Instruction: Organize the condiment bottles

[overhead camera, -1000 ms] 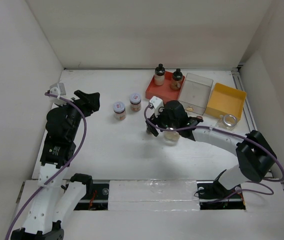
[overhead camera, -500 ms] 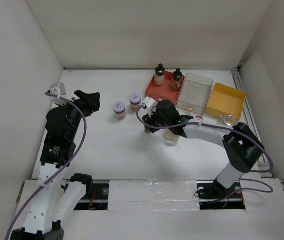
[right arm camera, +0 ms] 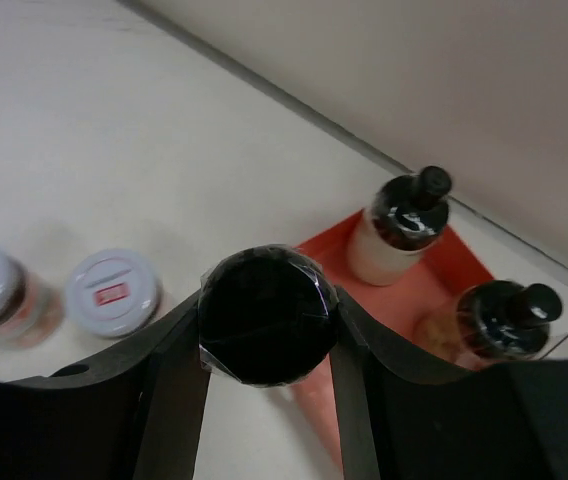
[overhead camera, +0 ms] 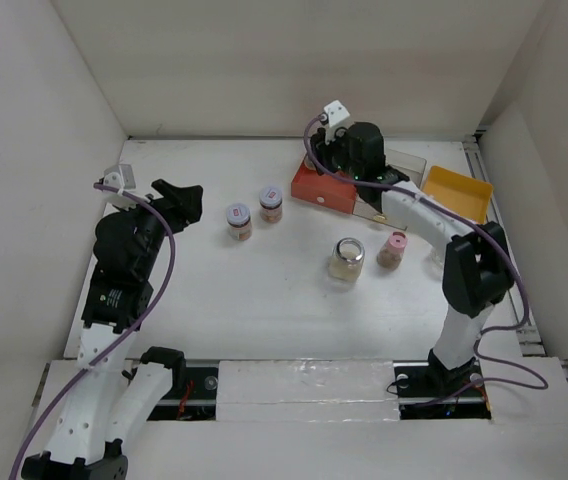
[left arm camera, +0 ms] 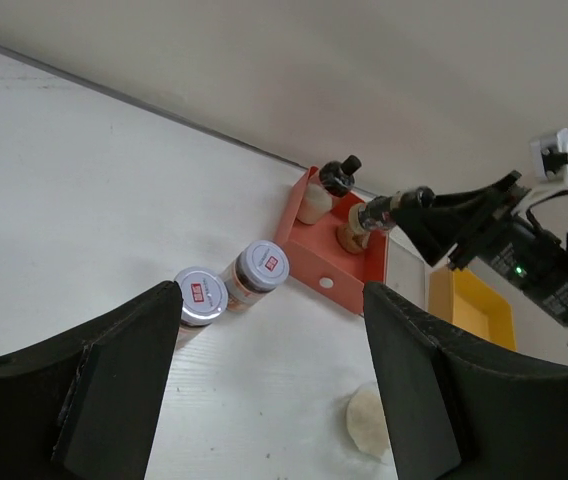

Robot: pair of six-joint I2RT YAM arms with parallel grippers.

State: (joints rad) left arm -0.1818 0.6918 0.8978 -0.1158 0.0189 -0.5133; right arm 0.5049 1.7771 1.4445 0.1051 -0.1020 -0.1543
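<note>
Your right pincer (right arm camera: 267,330) grips a black-capped bottle (right arm camera: 267,312) above the red tray (right arm camera: 414,288) edge, left pincer (left arm camera: 272,310) open and idle; next, I'd lower it onto bare tray floor.

Two black-capped bottles stand upright in the red tray (right arm camera: 434,285), one pale (right arm camera: 401,235) and one brownish (right arm camera: 499,320). A third black-capped bottle (right arm camera: 267,325) sits gripped in the right end effector (right arm camera: 267,300) by the tray's corner. Two lilac-lidded jars (overhead camera: 238,220) stand side by side on the surface (overhead camera: 264,300). A wide clear jar (overhead camera: 346,258) and a pink-capped bottle (overhead camera: 392,249) stand nearer, just apart.
</note>
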